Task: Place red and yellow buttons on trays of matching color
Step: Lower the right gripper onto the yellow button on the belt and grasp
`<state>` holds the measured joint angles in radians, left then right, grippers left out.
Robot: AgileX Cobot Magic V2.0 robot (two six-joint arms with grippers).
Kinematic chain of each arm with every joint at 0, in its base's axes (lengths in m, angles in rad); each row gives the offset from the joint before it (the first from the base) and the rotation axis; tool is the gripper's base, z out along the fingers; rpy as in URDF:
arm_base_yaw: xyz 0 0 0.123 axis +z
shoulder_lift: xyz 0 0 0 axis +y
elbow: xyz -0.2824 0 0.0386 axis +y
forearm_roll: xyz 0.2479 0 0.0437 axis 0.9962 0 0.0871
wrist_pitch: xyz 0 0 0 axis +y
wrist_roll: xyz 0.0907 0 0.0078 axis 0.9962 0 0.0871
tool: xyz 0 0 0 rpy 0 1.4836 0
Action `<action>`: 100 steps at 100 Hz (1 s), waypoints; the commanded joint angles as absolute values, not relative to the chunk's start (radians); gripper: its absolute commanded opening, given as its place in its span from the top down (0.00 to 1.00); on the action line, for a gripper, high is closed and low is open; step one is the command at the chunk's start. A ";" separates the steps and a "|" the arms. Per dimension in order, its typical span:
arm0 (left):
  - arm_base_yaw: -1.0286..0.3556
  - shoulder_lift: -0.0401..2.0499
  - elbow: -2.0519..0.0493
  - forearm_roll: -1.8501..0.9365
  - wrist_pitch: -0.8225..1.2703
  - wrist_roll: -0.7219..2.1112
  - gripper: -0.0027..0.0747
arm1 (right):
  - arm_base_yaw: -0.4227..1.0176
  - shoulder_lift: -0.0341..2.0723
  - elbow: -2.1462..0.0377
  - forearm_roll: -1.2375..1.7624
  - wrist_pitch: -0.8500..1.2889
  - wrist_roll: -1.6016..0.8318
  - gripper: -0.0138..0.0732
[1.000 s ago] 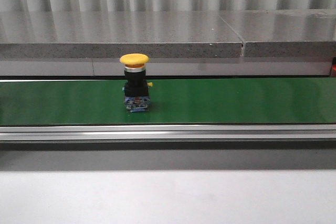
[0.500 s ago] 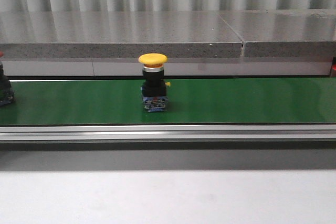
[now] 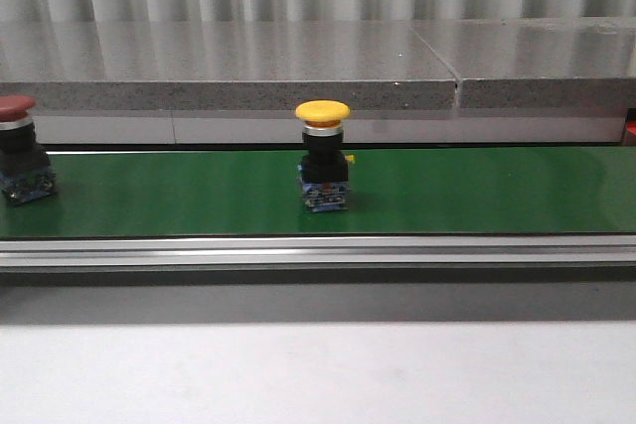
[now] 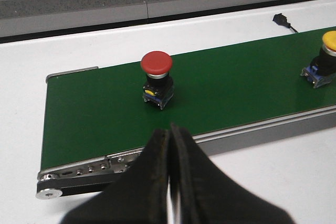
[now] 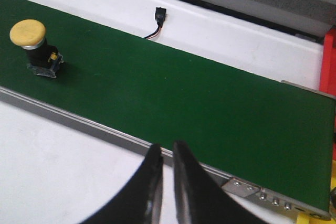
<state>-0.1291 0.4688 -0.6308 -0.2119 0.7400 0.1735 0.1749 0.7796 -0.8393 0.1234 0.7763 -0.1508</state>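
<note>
Upright at mid-frame on the green conveyor belt (image 3: 477, 191), the yellow button (image 3: 323, 156) and, far left, the red button (image 3: 20, 149) look rigid and top-heavy, best pinched at their black bodies, while left gripper (image 4: 170, 135) and right gripper (image 5: 167, 153) hover with jaws nearly pressed together.

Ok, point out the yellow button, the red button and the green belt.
yellow button (image 3: 323, 110), front view, on its cap.
red button (image 4: 156, 62), left wrist view, on its cap.
green belt (image 3: 477, 191), front view, bare surface.

One yellow button (image 3: 323, 154), one red button (image 3: 20, 149)
</note>
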 commanded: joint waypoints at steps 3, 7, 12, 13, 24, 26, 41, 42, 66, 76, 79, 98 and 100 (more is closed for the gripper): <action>-0.137 0.473 -0.657 -0.232 0.662 0.173 0.99 | 0.178 0.892 -0.944 0.126 0.741 -0.158 0.48; -0.137 0.473 -0.657 -0.232 0.662 0.173 0.99 | 0.178 0.936 -0.979 0.137 0.751 -0.158 0.38; -0.137 0.473 -0.657 -0.232 0.662 0.173 0.99 | 0.180 0.987 -1.020 0.149 0.772 -0.158 0.26; -0.137 0.473 -0.657 -0.232 0.662 0.173 0.99 | 0.182 0.993 -1.026 0.150 0.779 -0.158 0.23; -0.137 0.473 -0.657 -0.232 0.662 0.173 0.99 | 0.214 1.103 -1.126 0.152 0.858 -0.158 0.07; -0.137 0.473 -0.657 -0.232 0.662 0.173 0.99 | 0.223 1.123 -1.144 0.152 0.869 -0.158 0.08; -0.137 0.473 -0.657 -0.232 0.662 0.173 0.99 | 0.292 1.255 -1.253 0.152 0.968 -0.158 0.09; -0.137 0.473 -0.657 -0.232 0.662 0.173 0.99 | 0.295 1.266 -1.261 0.152 0.972 -0.158 0.09; -0.137 0.473 -0.657 -0.232 0.662 0.173 0.99 | 0.375 1.431 -1.362 0.161 1.010 -0.158 0.09; -0.137 0.473 -0.657 -0.232 0.662 0.173 0.99 | 0.395 1.489 -1.397 0.170 1.038 -0.158 0.09; -0.137 0.473 -0.657 -0.232 0.662 0.173 0.99 | 0.399 1.506 -1.411 0.173 1.050 -0.159 0.09; -0.137 0.473 -0.657 -0.232 0.662 0.173 0.99 | 0.406 1.615 -1.464 0.238 1.097 -0.202 0.09; -0.137 0.473 -0.657 -0.232 0.662 0.173 0.99 | 0.406 1.622 -1.467 0.240 1.098 -0.204 0.09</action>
<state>-0.1291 0.4688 -0.6308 -0.2119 0.7377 0.1747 0.4037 1.6263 -1.4205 0.2024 1.1008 -0.1754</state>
